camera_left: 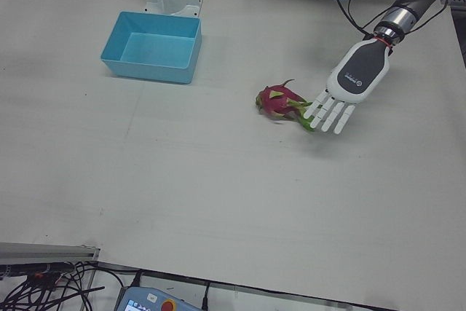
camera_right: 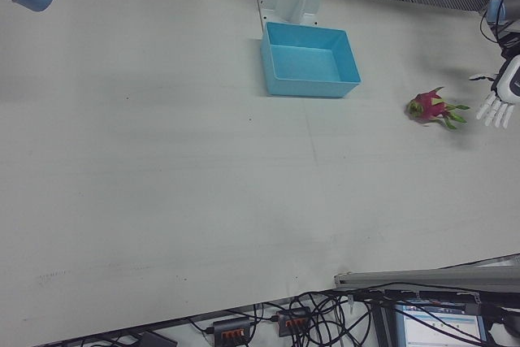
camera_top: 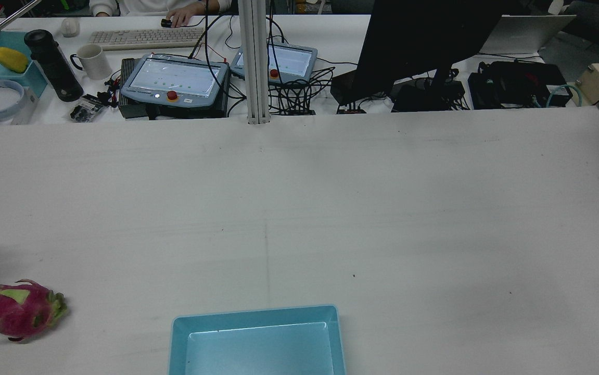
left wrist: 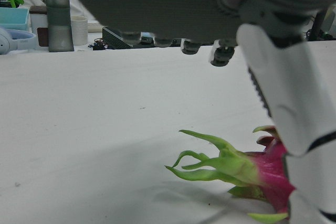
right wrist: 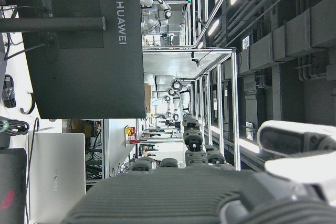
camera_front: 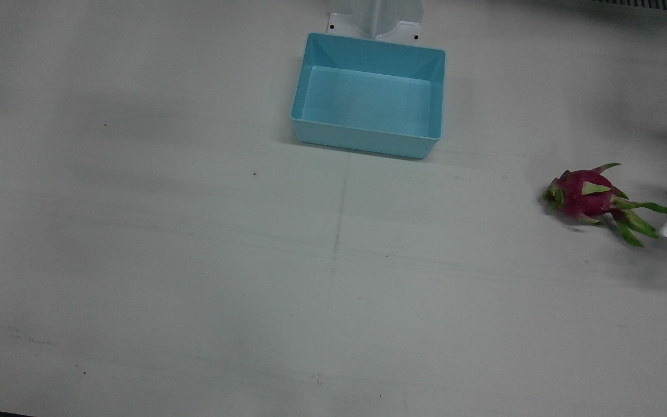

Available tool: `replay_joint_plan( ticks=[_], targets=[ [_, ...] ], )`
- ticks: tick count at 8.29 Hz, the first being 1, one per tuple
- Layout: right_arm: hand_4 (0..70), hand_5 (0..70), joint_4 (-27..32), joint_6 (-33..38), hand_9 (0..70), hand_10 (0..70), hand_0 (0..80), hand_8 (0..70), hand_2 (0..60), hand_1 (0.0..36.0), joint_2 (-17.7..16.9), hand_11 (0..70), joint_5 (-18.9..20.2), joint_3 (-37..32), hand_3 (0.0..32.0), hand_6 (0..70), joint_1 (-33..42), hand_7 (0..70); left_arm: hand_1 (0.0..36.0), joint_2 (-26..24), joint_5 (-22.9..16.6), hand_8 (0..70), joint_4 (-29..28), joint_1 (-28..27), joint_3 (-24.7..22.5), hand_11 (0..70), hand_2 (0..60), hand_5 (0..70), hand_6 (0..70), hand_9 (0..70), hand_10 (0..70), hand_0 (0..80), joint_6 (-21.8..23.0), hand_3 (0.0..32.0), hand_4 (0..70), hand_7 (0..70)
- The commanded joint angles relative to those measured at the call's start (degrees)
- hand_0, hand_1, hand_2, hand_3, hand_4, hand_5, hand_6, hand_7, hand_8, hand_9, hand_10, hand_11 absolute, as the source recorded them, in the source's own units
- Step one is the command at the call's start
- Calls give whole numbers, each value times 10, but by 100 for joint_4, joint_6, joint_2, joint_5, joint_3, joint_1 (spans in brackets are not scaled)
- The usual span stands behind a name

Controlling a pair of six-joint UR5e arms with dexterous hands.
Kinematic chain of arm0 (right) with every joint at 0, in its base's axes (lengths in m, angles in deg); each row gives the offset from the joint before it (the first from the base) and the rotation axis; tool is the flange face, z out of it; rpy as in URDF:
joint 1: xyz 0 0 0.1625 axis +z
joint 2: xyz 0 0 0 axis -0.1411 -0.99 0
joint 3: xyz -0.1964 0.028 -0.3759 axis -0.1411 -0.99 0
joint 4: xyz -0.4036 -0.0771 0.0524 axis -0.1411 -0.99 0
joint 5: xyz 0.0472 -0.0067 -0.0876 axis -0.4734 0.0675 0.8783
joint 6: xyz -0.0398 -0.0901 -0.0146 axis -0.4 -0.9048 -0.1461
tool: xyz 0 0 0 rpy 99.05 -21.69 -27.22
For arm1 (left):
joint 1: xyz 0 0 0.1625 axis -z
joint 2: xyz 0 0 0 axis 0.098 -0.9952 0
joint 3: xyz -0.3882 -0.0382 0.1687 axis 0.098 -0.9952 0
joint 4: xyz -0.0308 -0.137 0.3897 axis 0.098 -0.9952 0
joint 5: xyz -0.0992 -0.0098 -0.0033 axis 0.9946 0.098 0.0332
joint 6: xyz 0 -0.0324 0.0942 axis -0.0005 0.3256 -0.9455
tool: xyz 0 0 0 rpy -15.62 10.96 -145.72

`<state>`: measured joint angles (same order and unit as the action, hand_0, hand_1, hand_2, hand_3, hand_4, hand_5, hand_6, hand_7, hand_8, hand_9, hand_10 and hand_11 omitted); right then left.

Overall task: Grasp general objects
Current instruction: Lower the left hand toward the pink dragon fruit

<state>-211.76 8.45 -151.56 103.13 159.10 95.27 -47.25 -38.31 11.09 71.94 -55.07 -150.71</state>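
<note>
Lying sideways: magenta dragon fruit (camera_front: 591, 198), green-scaled.

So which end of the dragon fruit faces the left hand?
The leafy end: the dragon fruit's long green tips point at the left hand's spread fingers, while the rounded end faces the blue bin.

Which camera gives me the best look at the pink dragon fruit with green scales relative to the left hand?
The left-front view: the pink dragon fruit with green scales and the open left hand beside it both show whole. The front view crops the hand to fingertips, the rear view omits it, the right-front view is small, and the left hand view shows only the fruit's leafy end.
</note>
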Motion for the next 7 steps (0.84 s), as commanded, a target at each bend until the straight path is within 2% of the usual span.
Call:
replay_joint_plan(
  ticks=[1, 3, 7],
  targets=[
    [0, 0, 0, 0, 0, 0, 0, 0, 0, 0, 0, 0, 0, -3, 0, 0, 3, 0, 208, 6, 32, 0, -100, -5, 9, 0, 59, 0, 0, 0, 0, 535, 187, 60, 0, 46],
    [0, 0, 0, 0, 0, 0, 0, 0, 0, 0, 0, 0, 0, -3, 0, 0, 3, 0, 208, -3, 67, 0, -171, 4, -9, 0, 60, 1, 0, 0, 0, 534, 415, 60, 0, 48],
    [0, 0, 0, 0, 0, 0, 0, 0, 0, 0, -26, 0, -17, 23, 0, 0, -50, 0, 214, -73, 85, 0, -215, 4, -26, 0, 78, 23, 0, 0, 0, 537, 539, 50, 0, 52]
  ],
)
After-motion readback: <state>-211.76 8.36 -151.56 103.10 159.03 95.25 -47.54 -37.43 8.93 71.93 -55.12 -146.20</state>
